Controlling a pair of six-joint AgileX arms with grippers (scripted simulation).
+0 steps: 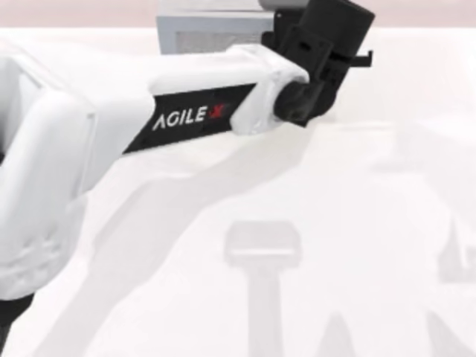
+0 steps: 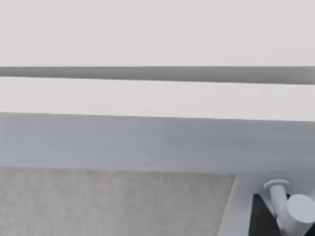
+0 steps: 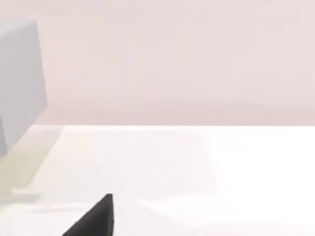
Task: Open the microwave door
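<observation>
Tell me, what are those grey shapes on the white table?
Top view: they are shadows on the table, cast by the arms; the long one lies under the left arm. Right wrist view: a faint shadow lies beside the microwave.

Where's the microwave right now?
In the top view the microwave stands at the table's far edge, around the middle, with the left gripper right in front of its right part.
</observation>
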